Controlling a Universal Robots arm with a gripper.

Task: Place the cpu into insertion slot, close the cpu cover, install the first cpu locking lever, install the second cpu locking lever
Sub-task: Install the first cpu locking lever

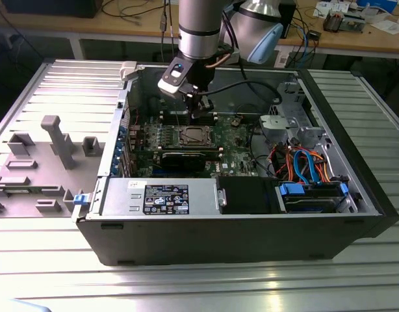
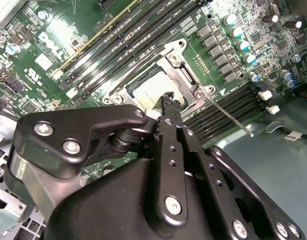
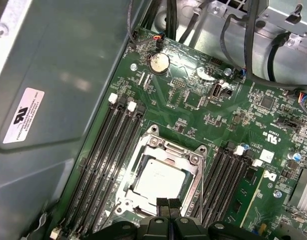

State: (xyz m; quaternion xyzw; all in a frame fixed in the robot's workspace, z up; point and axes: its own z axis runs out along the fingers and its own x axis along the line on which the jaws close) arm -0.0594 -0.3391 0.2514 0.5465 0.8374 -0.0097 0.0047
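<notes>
On the ribbed table lies the open case, board facing up. Clock directions are read on the exterior view, from the case centre.

The arm drops in from 12 o'clock over the motherboard. The power supply sits at 8 o'clock, the drive cage at 4, and the cables at 3.

Memory slots flank the insertion slot on both sides, at about 10 o'clock. The cpu cover lies flat on it. The cpu is seated inside, its silver top showing through the window.

So placing and cover closing look done, and I judge the lever step to be in hand. One locking lever juts out free over the memory slots, apparently unhooked.

The pincer is clenched with its tips together and nothing gripped. It is low at the socket's edge, right by the cover frame, but contact cannot be confirmed.

Lever work here calls for a downward press and a sideways tuck under the catch, using the clenched tip as a pusher.

Room is tight sideways, with slot latches near on both flanks. The case wall at 12 o'clock is close behind the arm. Above the board is open, and the cables are well apart from the socket.
</notes>
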